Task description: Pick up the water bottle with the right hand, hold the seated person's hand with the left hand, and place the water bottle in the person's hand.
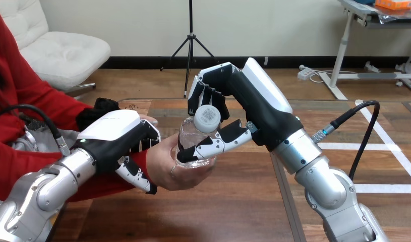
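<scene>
At left, the left hand [112,138] closes on the wrist [150,160] of the person's hand [168,171]: its fingers [147,137] curl over the top and its thumb hooks beneath. At centre, the person's hand is cupped, palm up, above the bench [218,212]. The bottle [193,146] stands nearly upright in it, base against the palm. At right, the right hand [248,101] grips the bottle from the side, fingers [209,96] curled behind the cap and thumb laid across the body. We judge the step in hand to be the handover. To do it well, we would steady the wrist, let the base settle fully into the palm, and loosen the right fingers only once the person's fingers wrap the bottle. An early or sideways release may tip it.
</scene>
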